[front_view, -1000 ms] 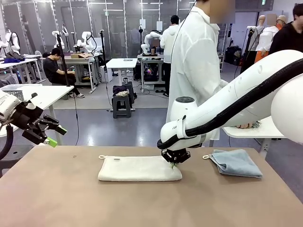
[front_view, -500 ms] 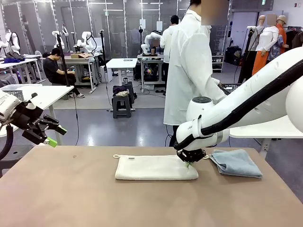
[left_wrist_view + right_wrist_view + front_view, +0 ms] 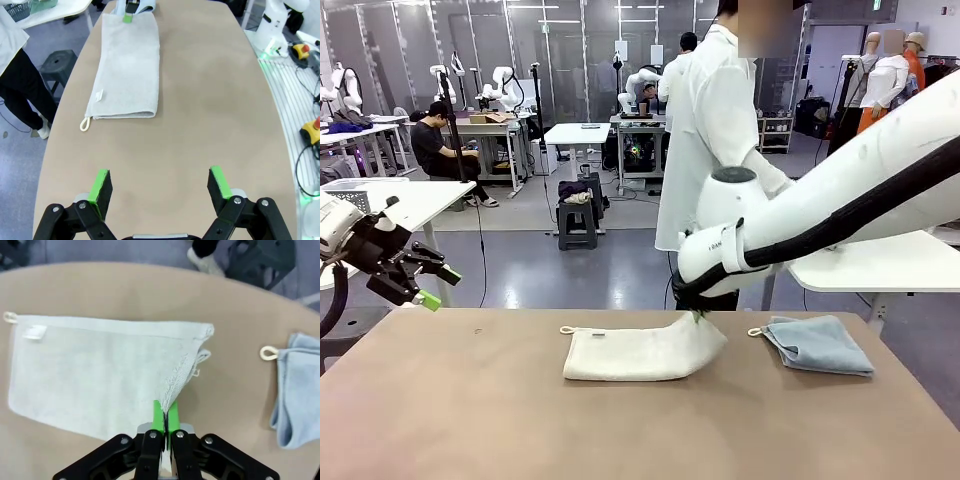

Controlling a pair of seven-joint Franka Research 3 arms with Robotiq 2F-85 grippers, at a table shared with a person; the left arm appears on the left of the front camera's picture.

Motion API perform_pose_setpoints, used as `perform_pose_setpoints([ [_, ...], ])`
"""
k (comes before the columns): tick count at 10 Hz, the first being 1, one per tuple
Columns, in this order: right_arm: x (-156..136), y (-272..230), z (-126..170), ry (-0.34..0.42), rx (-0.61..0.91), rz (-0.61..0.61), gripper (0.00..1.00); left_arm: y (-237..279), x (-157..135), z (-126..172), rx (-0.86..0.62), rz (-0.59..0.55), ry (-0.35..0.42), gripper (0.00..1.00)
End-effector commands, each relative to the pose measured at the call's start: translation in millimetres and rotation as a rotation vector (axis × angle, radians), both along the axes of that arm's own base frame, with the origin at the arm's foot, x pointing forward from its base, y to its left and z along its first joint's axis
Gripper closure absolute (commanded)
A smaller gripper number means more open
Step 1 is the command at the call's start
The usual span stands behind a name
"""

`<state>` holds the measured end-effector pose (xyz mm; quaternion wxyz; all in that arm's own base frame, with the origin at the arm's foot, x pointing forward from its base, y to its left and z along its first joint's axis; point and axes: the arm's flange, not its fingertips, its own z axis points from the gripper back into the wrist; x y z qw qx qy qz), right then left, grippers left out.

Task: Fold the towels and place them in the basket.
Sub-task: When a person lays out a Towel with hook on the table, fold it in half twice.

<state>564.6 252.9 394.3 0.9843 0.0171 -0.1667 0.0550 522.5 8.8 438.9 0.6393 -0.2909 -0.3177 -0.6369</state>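
One cream towel (image 3: pixel 95 375) corner hidden inside clamped right gripper (image 3: pixel 164 421).

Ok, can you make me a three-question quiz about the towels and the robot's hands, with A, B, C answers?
1. Where does the blue-grey towel lie?
A. On top of the cream towel
B. On the table, on the robot's right of the cream towel
C. In a gripper

2. How many towels are on the table?
A. One
B. Two
C. Three

3. What is the right gripper doing?
A. Pinching a corner of the cream towel and lifting it
B. Hanging open over bare table
C. Holding the blue-grey towel

Answers:
1 B, it lies folded apart from the cream one, on that side in the front view.
2 B, one cream and one blue-grey.
3 A, in the right wrist view the jaws are shut on a raised corner; the left gripper hangs open away from both towels.
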Motion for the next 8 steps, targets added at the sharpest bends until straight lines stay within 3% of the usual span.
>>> perform_pose_setpoints([
  [1,-8.8,58.8,20.6,0.014,-0.054,-0.033,1.00,0.5,-1.3,1.5,0.011,-0.003,-0.005,0.04],
  [5,-16.7,167.5,12.5,0.099,-0.019,-0.007,1.00,0.5,-1.3,1.5,0.011,-0.003,-0.005,0.04],
  [8,-16.1,208.6,-4.8,0.040,0.049,-0.076,1.00,0.5,-1.3,1.5,0.011,-0.003,-0.005,0.04],
])
